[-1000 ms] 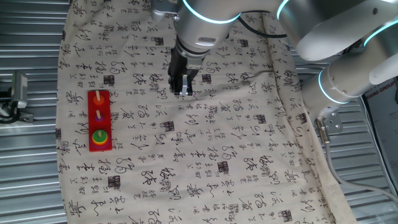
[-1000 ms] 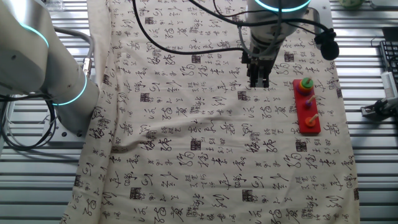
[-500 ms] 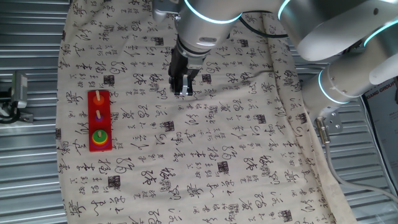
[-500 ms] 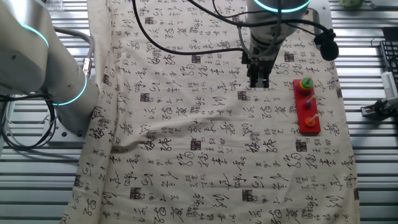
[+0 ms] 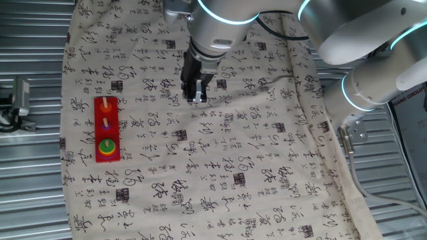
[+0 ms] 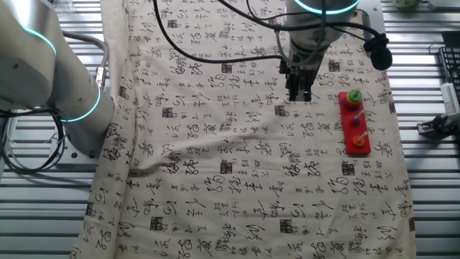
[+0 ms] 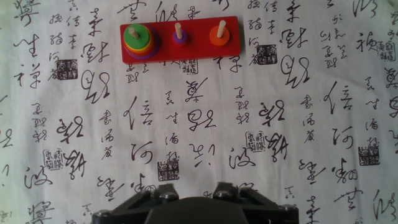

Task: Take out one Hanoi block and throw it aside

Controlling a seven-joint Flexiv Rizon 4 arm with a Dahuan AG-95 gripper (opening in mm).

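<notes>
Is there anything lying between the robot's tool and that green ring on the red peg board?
Nothing visible does. Only bare printed cloth lies between the tool and the green ring, which sits topmost on its peg on the red base.

hand (image 7: 193,200): fingertips cut off by hand view's bottom edge, gap unreadable | discs under green ring (image 7: 135,36): mostly covered, count unclear | counter (image 5: 40,200): largely hidden under printed cloth (image 5: 220,167)

The cloth (image 7: 249,124) is off-white, printed all over with black brush characters and small square seal marks. On the red base (image 7: 230,38) sits a green ring (image 7: 135,35) over yellow, red and purple discs; a small purple disc (image 7: 179,37) and an orange disc (image 7: 218,33) ring the other pegs.
</notes>
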